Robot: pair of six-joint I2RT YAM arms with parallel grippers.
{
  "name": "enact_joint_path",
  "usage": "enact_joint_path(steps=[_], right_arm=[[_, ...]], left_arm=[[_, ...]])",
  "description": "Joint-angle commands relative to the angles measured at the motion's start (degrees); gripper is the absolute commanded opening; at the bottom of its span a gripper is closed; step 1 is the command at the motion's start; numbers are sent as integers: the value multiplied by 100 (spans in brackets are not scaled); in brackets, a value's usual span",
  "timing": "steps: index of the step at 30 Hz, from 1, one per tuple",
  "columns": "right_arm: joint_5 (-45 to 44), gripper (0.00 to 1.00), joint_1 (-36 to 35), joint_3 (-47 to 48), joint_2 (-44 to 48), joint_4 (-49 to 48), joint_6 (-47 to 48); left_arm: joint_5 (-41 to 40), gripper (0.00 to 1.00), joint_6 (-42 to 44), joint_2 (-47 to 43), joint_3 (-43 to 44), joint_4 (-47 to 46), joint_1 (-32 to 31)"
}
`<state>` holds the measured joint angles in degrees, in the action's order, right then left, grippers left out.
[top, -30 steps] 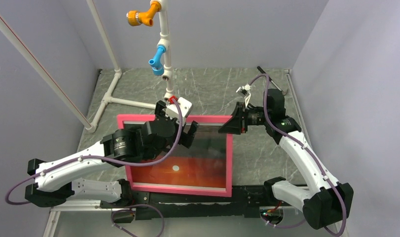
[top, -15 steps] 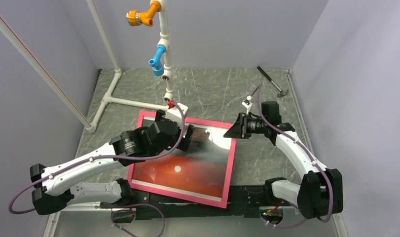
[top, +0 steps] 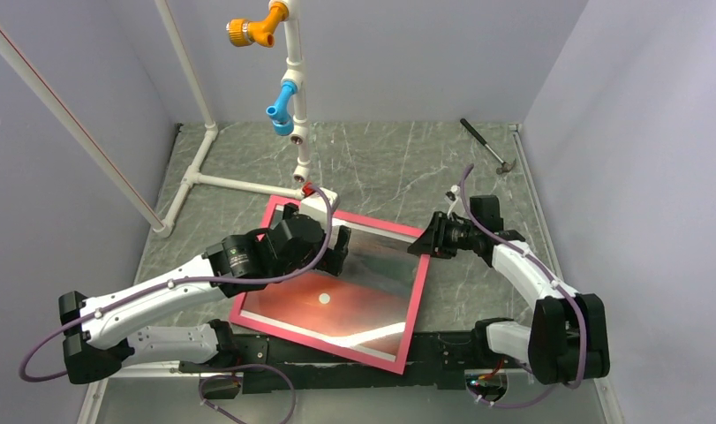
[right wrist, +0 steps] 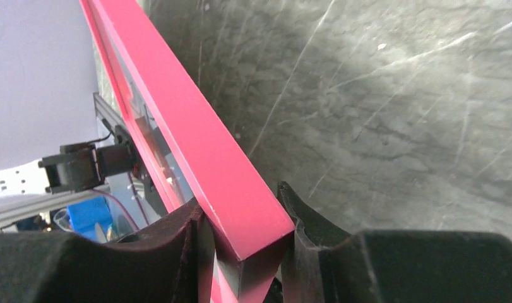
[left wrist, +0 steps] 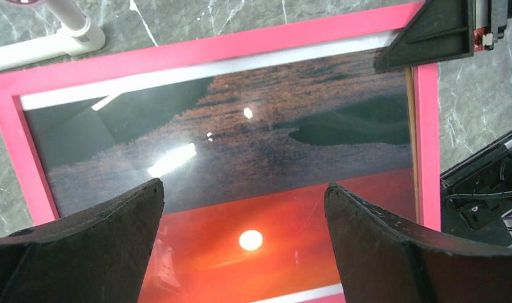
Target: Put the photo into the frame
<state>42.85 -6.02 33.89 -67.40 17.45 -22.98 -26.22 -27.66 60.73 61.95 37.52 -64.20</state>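
Observation:
The frame point(top: 414, 296), pink-red, lies skewed in the middle of the table with the photo point(top: 336, 291) inside it, orange sky and white sun facing up. In the left wrist view the photo point(left wrist: 240, 145) fills the frame point(left wrist: 177, 53) under a glossy reflection. My left gripper point(top: 332, 252) hovers open over the photo's far part, its jaws point(left wrist: 244, 186) wide apart and holding nothing. My right gripper point(top: 427, 243) is at the frame's far right corner. In the right wrist view both fingers of that gripper point(right wrist: 240, 202) press on the frame's corner point(right wrist: 196, 132).
A white pipe stand point(top: 239, 183) with orange and blue fittings rises just behind the frame's far left corner. A small hammer point(top: 488, 147) lies at the back right. Grey walls close in on both sides.
The frame has turned clockwise on the table, its far right corner swinging nearer and rightward with the right gripper. The left gripper came down and stayed open.

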Motion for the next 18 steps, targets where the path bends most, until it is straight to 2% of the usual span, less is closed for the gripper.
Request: enact_joint_path(steps=[1,3,6,10,13,17,18], right_arm=[[-1939,13,254,101,-173,-1260,502],[-1938,16,294,174,-372,-1278,512],[-1921,27,380,340,-694,-1180,584],[-1883,55,514,546,-1034,-1002,642],[-2016,66,541,579,-1034,-934,645],[-2211,77,545,579,-766,-819,746],[-2237,82,543,595,-694,-780,777]], left_arm=[[186,99,-284,30,-142,-161,21],[228,99,-429,27,-273,-180,22],[261,99,-710,-23,-555,-261,22],[387,99,-1119,-56,-925,-345,22],[523,99,-1417,-25,-1156,-393,22],[640,99,-1899,33,-1383,-347,22],[658,99,-2055,37,-1457,-335,22]])
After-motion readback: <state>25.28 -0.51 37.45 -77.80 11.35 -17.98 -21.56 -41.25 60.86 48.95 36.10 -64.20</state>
